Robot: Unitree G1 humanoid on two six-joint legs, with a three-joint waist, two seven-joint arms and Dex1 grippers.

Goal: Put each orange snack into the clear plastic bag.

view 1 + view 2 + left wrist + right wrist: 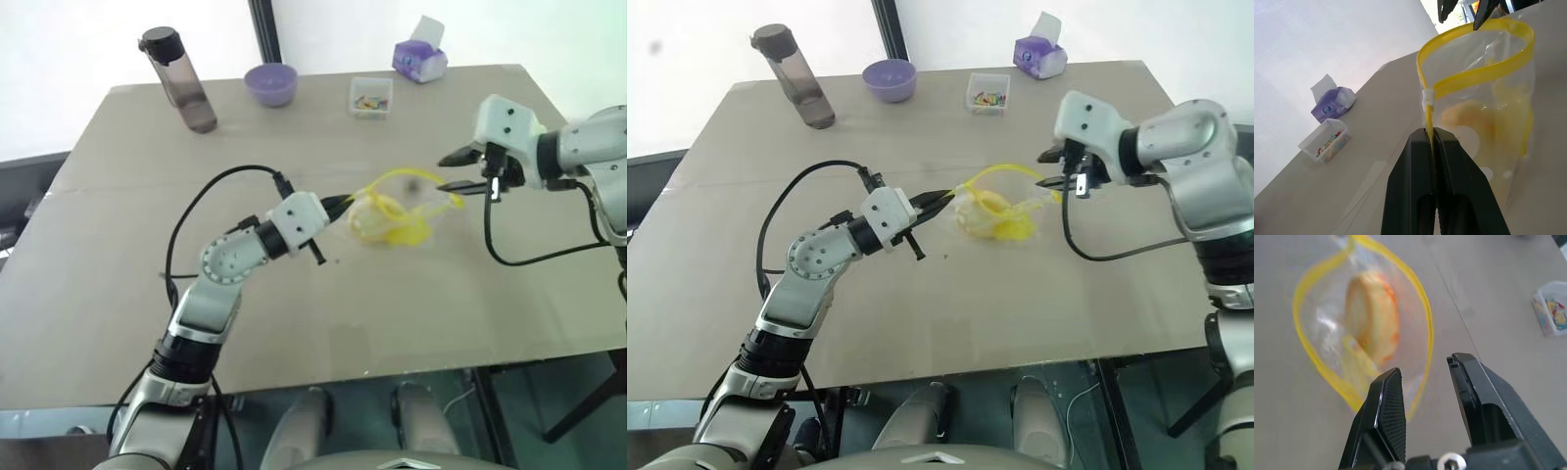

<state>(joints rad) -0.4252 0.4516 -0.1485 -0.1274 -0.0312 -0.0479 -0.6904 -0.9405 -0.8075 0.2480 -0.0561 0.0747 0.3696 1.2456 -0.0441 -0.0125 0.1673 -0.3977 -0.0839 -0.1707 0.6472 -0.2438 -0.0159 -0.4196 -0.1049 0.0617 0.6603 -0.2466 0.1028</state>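
While left tool (1431, 142) pinches the clear plastic bag (397, 211) rim, right tool (1422, 377) gapes empty.

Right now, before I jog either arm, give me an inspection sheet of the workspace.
Surface: tan table, flat.
Job's things: round yellow-orange bun inside the clear plastic bag with yellow seal strip, mouth open.
Clutter: dark water bottle, purple bowl, small clear box of colourful bits, purple tissue pack along the far edge.
Grippers: left gripper shut on the bag's rim; right gripper open, empty, at the mouth.
Cables: black cable looping over the table.
Surroundings: white backdrop with a dark post behind the table, dark floor at the near side.
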